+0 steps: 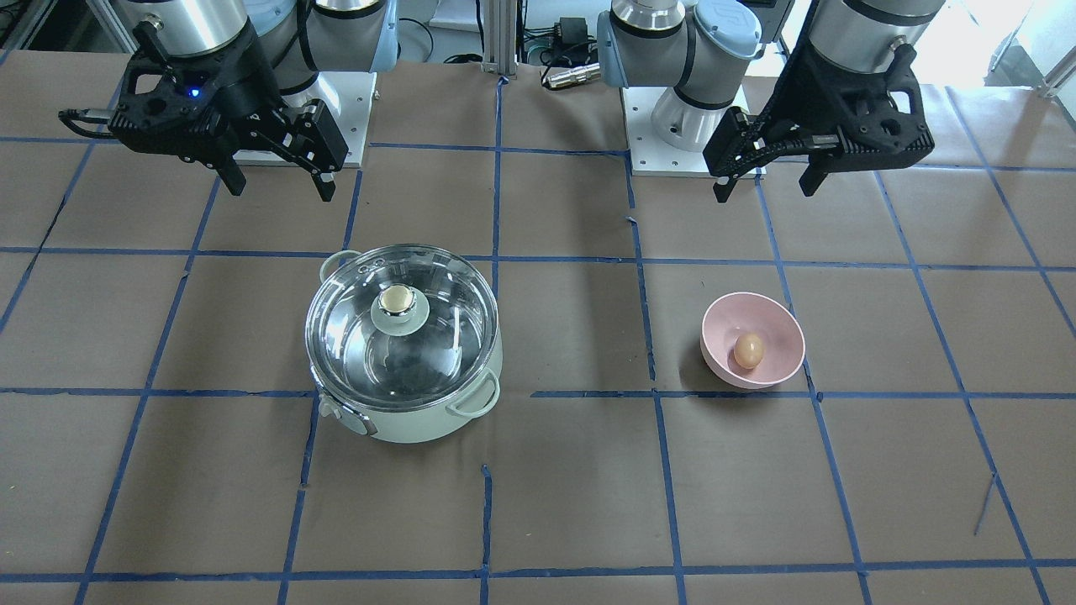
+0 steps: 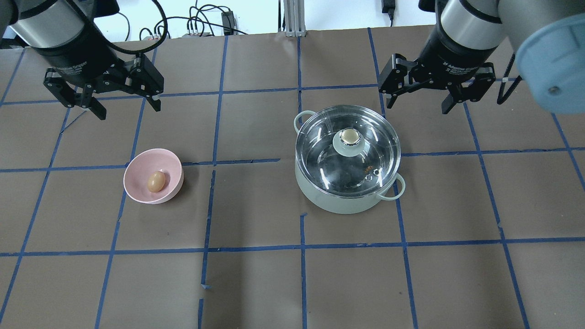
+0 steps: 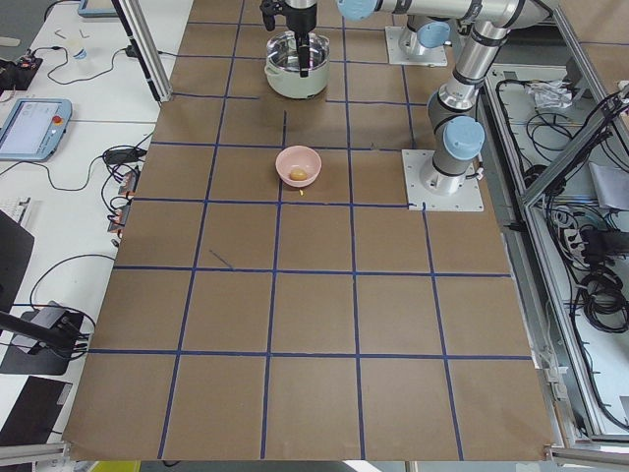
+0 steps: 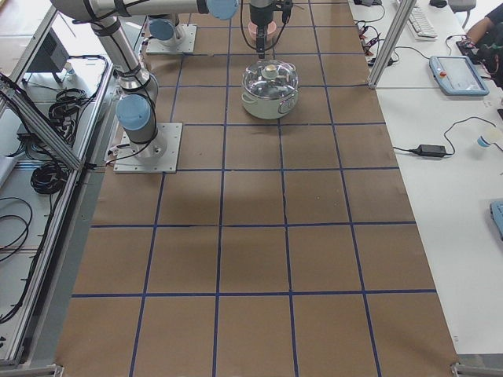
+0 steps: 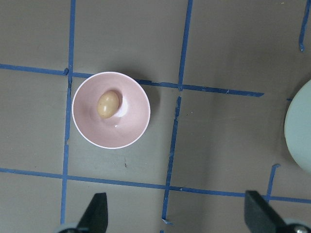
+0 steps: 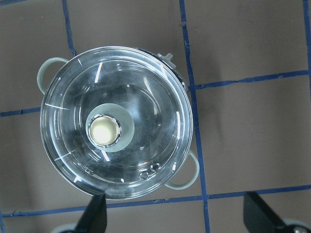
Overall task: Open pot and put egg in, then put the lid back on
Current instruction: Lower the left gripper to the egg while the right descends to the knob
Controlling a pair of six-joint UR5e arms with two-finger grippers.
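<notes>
The mint-green pot [image 2: 338, 203] stands on the table with the glass lid [image 2: 320, 160] seated on it, beige knob [image 2: 349, 135] on top. It also shows in the front view [image 1: 412, 424] and under the right wrist camera, where the lid [image 6: 146, 97] fills about half the frame's width. The tan egg [image 2: 156, 181] lies in a pink bowl [image 2: 141, 167], also seen from the left wrist [image 5: 108, 104]. My left gripper [image 2: 129, 112] hangs open and empty above and behind the bowl. My right gripper [image 2: 413, 108] hangs open and empty high above the pot.
The table is brown paper with a blue tape grid. The two arm bases [image 1: 689, 126] [image 1: 336, 109] stand at the robot's side. The pot's edge [image 5: 301, 131] shows at the right of the left wrist view. The bowl and pot stand about one grid square apart.
</notes>
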